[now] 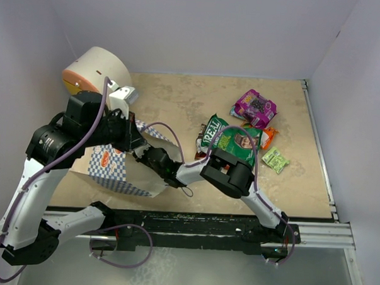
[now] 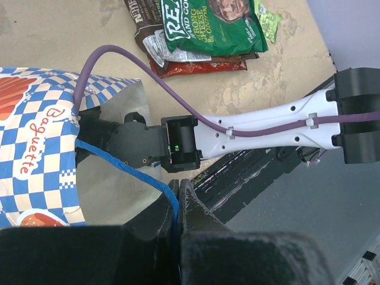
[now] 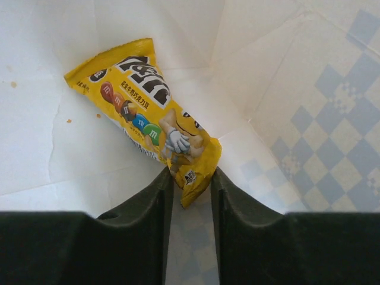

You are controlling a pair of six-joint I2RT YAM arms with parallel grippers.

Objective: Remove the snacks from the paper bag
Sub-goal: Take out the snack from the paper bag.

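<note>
The paper bag [image 1: 110, 167] lies on its side at the left, its mouth facing right. My left gripper [image 2: 177, 190] is shut on its blue cord handle [image 2: 119, 163] and holds the mouth open. My right gripper [image 3: 191, 178] reaches inside the bag, and its jaws are closing on the lower end of a yellow M&M's packet [image 3: 142, 107] lying on the white inside. On the table outside lie a purple pouch [image 1: 256, 107], a large green bag [image 1: 237, 144], an orange packet [image 1: 269, 134] and a light-green packet [image 1: 275, 160]. A red bag [image 2: 202, 65] lies under the green one.
A big cream cylinder with an orange end [image 1: 95, 72] stands behind the bag at the back left. White walls close in the table on three sides. A black rail [image 1: 237, 223] runs along the front edge.
</note>
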